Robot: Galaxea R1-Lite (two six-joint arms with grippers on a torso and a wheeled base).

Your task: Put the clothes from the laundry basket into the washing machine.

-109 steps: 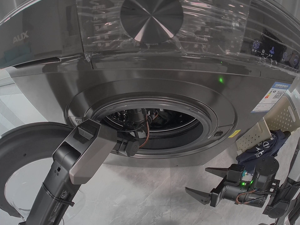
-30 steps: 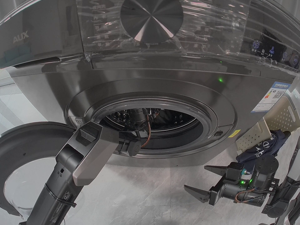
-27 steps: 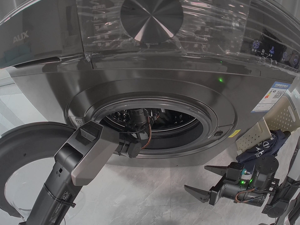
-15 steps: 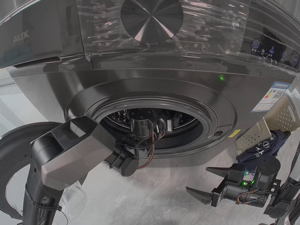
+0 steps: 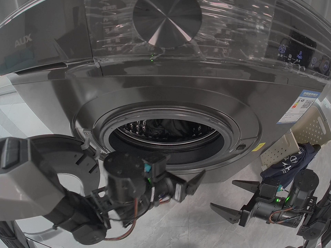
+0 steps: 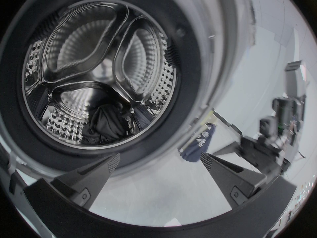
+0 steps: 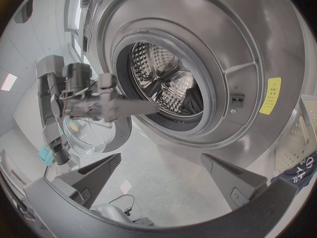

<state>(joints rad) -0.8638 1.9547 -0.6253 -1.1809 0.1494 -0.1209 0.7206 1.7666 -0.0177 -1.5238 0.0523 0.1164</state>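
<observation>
The washing machine [image 5: 165, 86] stands with its round door [image 5: 65, 155] swung open to the left. A black garment [image 6: 105, 124] lies at the bottom of the drum [image 5: 165, 128]. My left gripper [image 6: 158, 156] is open and empty, just outside and below the drum opening [image 5: 193, 185]. A navy printed garment [image 5: 289, 164] hangs over the rim of the pale laundry basket [image 5: 310, 128] at the right. My right gripper [image 5: 226, 195] hovers open and empty over the floor, a little left of that garment [image 7: 297, 172]. The black garment [image 7: 193, 99] also shows in the right wrist view.
Grey tiled floor [image 5: 193, 224] lies open between the two arms in front of the machine. The glass door [image 7: 112, 133] sticks out at the left, close to my left arm. The basket [image 7: 294, 142] stands against the machine's right front corner.
My left arm has drawn back out of the drum, up and toward me, leaving the black garment inside. The right gripper has shifted slightly right and stays open.
</observation>
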